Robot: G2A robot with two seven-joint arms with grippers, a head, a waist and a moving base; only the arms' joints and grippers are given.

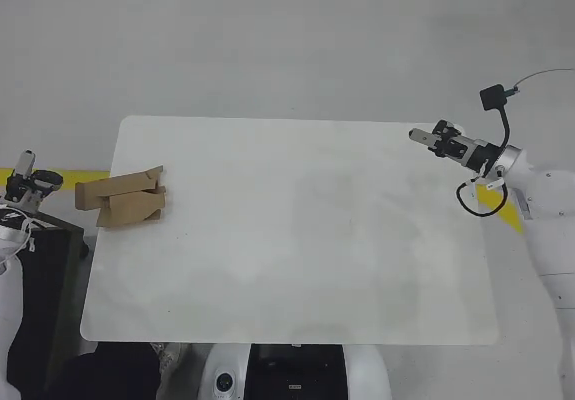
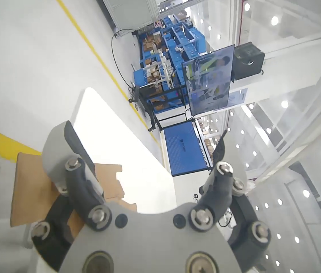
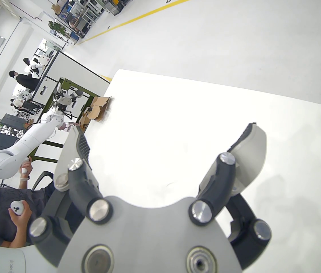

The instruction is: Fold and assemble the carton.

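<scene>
**Both hands open, carton at the table's left edge**

Top view: the brown carton (image 1: pixel 122 200) overhangs the table's (image 1: pixel 297 250) left edge. My left hand (image 1: pixel 29 182) is far left, my right hand (image 1: pixel 425 136) upper right.

Left wrist view: my fingers are spread wide, with the carton (image 2: pixel 32 183) at lower left.

Right wrist view: my fingers are wide apart, with the carton (image 3: pixel 98 109) small at centre left.

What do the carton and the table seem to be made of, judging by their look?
The carton looks like brown cardboard, probably corrugated, with a matte finish; its flat tan panels and cut flaps suggest this. The table has a smooth white top with rounded corners and faint grey mottling, perhaps laminate or plastic; the look alone leaves this open.
</scene>
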